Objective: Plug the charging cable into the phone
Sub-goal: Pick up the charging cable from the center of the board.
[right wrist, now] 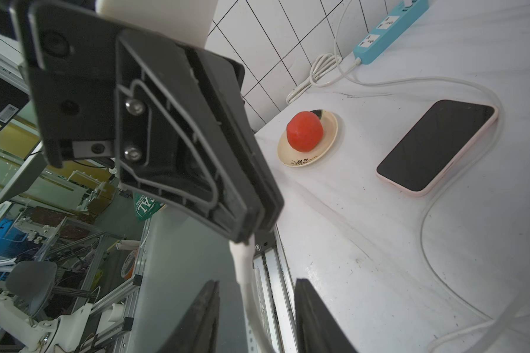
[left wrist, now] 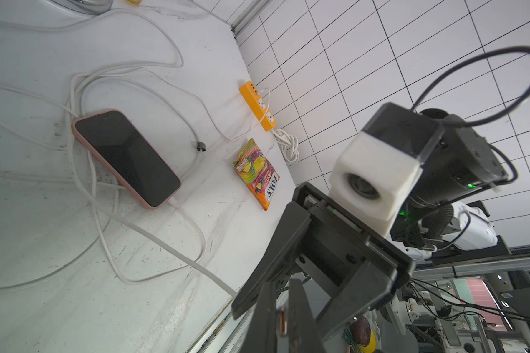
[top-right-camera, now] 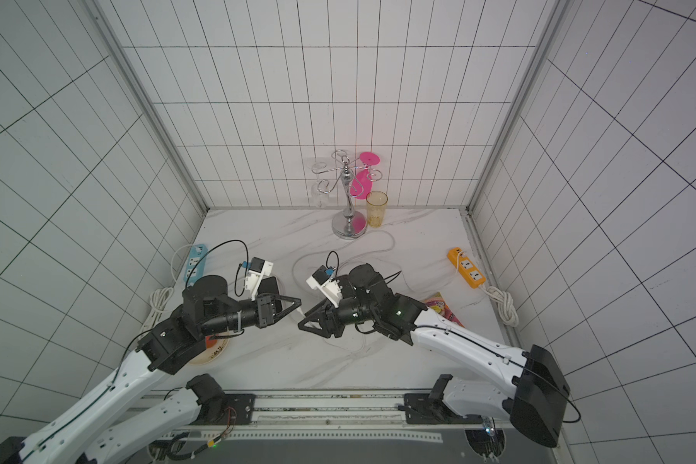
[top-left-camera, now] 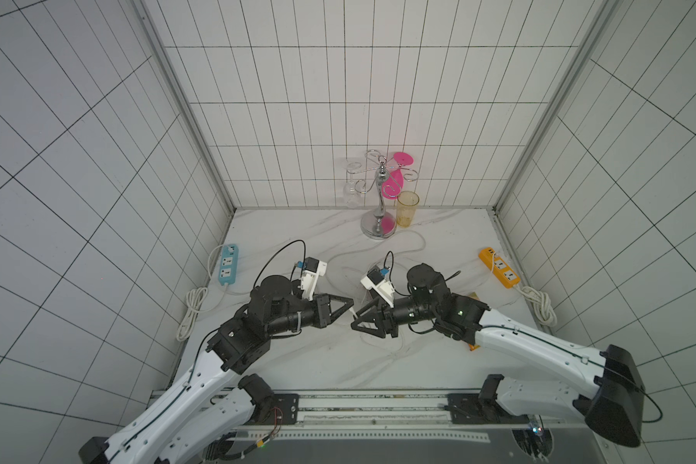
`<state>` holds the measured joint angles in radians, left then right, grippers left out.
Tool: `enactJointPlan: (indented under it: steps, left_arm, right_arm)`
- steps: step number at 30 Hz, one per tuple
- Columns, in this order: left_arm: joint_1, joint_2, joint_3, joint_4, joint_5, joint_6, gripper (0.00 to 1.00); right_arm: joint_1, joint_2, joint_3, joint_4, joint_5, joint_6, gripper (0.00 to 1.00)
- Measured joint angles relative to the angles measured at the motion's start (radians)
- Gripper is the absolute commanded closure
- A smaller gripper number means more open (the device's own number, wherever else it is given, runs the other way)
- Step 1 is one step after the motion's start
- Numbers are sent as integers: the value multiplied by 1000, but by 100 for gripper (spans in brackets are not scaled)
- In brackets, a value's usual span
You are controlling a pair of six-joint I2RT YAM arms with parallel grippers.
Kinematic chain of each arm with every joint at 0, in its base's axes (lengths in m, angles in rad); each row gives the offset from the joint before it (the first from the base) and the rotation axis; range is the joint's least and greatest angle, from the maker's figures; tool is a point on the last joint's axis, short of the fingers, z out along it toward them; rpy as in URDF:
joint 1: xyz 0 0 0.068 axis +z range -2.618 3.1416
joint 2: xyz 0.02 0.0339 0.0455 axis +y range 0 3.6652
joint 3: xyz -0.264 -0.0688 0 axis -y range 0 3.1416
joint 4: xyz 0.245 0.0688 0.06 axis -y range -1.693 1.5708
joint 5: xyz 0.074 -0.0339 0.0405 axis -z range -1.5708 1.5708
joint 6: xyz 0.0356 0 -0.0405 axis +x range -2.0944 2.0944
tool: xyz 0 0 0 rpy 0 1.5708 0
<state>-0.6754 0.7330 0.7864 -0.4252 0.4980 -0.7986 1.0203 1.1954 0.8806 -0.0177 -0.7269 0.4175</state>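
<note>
One end of the thin white charging cable (right wrist: 244, 259) is pinched between the closed jaws of the left gripper (top-left-camera: 350, 304), which hangs above the middle of the table. Just below that grip, the cable drops between the fingers of the right gripper (right wrist: 256, 284); these stand apart on either side of it with a gap showing, so the right gripper is released. In both top views the two grippers meet tip to tip.

A dark-screened smartphone in a pale pink case (left wrist: 126, 157) lies flat and face up on the white marble-patterned table (top-left-camera: 298, 361), near the left gripper and apart from the held cable end. Slack loops of the cable lie around it.

An orange packet of fruit sweets (left wrist: 256, 172) lies beyond the phone, towards a long orange power strip (top-left-camera: 499, 267) at the table's right edge. On the left side are a light blue power strip (top-left-camera: 228, 265) and a red tomato (right wrist: 305, 131) on a cream saucer (right wrist: 329, 143). A chrome glass rack (top-left-camera: 380, 201) and an amber tumbler (top-left-camera: 407, 209) stand at the back wall.
</note>
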Motion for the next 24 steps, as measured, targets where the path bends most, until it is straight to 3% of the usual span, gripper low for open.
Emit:
enactJointPlan:
  steps: [5,9,20,24]
  left_arm:
    - [0,-6,-20,13,16,6,100]
    - [0,-16,-41,34,27,5,100]
    - [0,-30,-55,66,50,5,100]
    - [0,-45,-69,72,58,2,100]
  right_arm:
    - [0,-3,0,14,-31,21,61]
    - [-6,-3,0,34,-52,40,69]
    - [-19,-3,0,105,-77,104,74]
    - [-20,-3,0,117,-77,121,81]
